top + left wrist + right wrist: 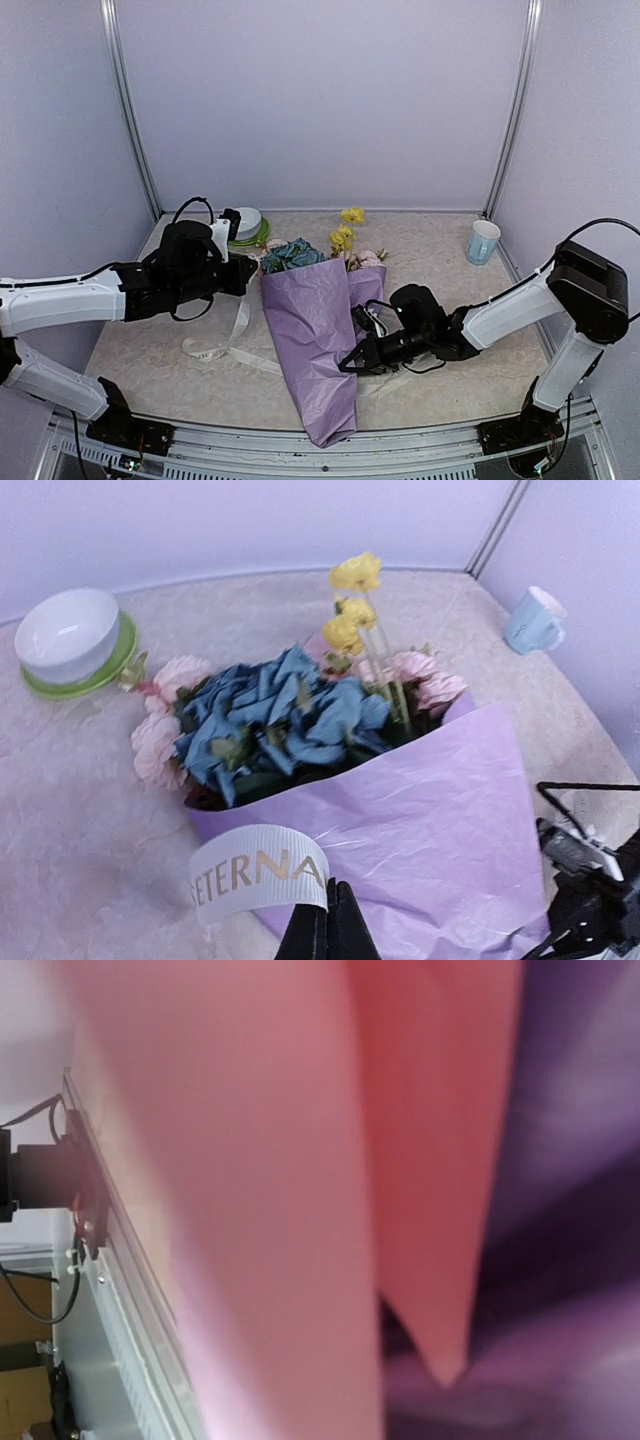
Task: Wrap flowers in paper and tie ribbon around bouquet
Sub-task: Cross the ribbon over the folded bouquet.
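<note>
Bouquet [315,340] lies on the table [150,375] slightly left of centre, with its narrow end at the near edge and its wide end pointing far. The lilac paper [305,310] encloses the stems fully along this length.

Right gripper [350,362]: jaws closed, tips against the paper's right side, about midway along the cone. The right wrist view is filled by blurred pink and purple paper. Whether a fold is pinched cannot be told.

Ribbon [225,345]: slack loops rest on the table just left of the bouquet, and one strand rises toward the left gripper [250,272]. In the left wrist view that gripper's jaws are clamped on the ribbon, which arches over the tips with gold lettering showing. The gripper sits at the left edge of the cone's wide end.

Flowers [292,254]: blue head, pink blossoms and yellow blooms protrude at the far end.

Far left: white bowl [246,222] on a green plate [262,236]. Far right: pale blue mug [483,241], upright, well apart from the bouquet.
</note>
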You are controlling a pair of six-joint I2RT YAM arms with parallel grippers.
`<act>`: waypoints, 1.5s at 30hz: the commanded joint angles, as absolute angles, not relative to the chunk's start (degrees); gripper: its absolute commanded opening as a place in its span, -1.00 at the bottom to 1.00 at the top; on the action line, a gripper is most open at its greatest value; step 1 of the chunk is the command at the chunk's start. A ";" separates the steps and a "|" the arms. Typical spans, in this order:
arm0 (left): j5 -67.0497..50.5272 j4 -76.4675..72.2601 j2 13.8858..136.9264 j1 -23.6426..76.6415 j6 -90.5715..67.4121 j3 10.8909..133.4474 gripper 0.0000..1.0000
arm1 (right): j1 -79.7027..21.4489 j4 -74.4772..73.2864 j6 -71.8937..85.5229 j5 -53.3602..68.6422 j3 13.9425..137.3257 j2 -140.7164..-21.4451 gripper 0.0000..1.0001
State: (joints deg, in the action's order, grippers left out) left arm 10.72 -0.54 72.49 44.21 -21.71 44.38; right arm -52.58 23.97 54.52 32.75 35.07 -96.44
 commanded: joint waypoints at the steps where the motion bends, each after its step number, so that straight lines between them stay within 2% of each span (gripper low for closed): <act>1: 5.82 -0.13 68.04 52.44 -13.74 48.28 -1.00 | -52.05 24.68 53.29 33.30 34.62 -97.29 -1.00; 5: -2.77 -8.70 70.28 62.26 -11.36 49.88 -1.00 | -51.68 24.52 52.89 33.56 34.96 -98.07 -1.00; 9: -5.09 -8.87 84.95 62.28 -14.30 54.43 -1.00 | -51.62 24.52 52.87 33.65 35.24 -98.76 -1.00; 13: -4.64 -0.71 101.71 61.29 -16.02 65.59 -1.00 | -51.64 23.82 53.08 32.93 34.70 -97.46 -1.00; 15: -4.33 0.41 106.29 59.81 -17.25 67.93 -1.00 | -51.63 22.70 52.94 31.80 34.16 -96.04 -1.00; 27: -7.09 -6.82 115.70 57.53 -18.56 69.67 -1.00 | -51.62 19.63 52.96 30.43 33.71 -92.79 -1.00; 31: -8.50 -5.26 119.10 57.35 -17.43 71.47 -1.00 | -51.61 9.38 49.51 25.56 35.30 -88.90 -0.44; 37: -11.18 -3.84 122.19 56.57 -17.55 71.95 -1.00 | -50.95 -20.48 40.07 5.86 43.10 -76.94 0.03; 40: -11.44 -4.15 122.30 56.51 -17.30 71.80 -1.00 | -46.96 -31.16 39.95 -1.49 42.50 -69.86 0.15; 45: -12.12 -4.01 122.71 56.47 -16.75 72.20 -1.00 | -31.69 -31.99 38.60 1.71 34.28 -59.74 0.12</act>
